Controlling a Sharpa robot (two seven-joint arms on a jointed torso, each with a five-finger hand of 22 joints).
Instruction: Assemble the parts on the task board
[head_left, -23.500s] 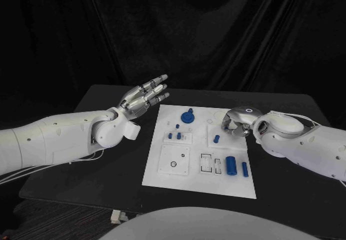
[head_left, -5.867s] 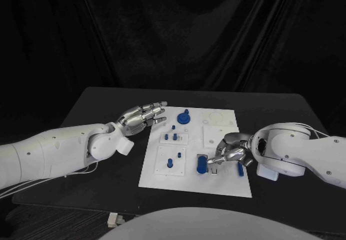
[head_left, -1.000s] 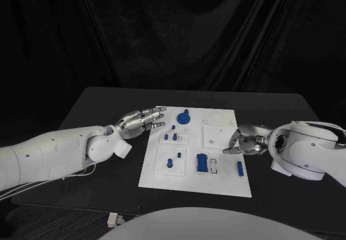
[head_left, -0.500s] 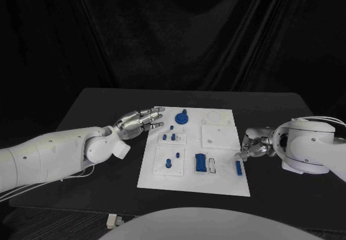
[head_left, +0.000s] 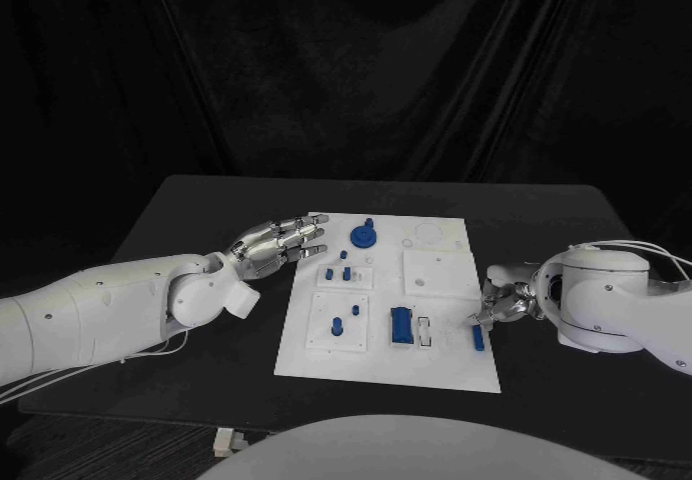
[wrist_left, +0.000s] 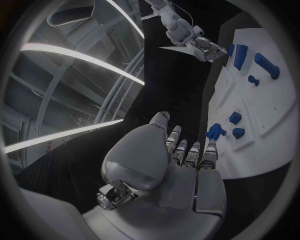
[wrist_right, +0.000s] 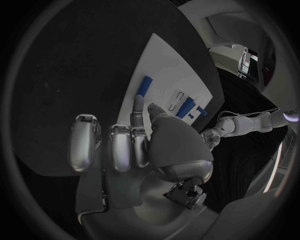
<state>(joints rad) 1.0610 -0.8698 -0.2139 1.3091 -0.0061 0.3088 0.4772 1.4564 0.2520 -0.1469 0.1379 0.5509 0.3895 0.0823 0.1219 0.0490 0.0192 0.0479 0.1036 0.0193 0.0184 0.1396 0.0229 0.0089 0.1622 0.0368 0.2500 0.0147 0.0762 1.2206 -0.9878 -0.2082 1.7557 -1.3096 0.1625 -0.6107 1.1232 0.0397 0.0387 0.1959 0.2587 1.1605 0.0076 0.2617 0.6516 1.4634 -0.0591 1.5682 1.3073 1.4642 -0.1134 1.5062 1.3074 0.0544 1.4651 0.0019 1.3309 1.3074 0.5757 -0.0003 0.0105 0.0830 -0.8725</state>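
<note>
Right robot hand curled, empty, beside slim blue peg at white flat plastic task board's 3 o'clock edge — left robot hand spread, empty.

Dim, dark surroundings; white task board stands out; wrist views bend edges.

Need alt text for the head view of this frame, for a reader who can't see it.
A white task board lies on a black table with small blue parts on it. The right robot hand reaches to a slim blue part at the board's right edge; the left robot hand hovers open by its left edge.
</note>
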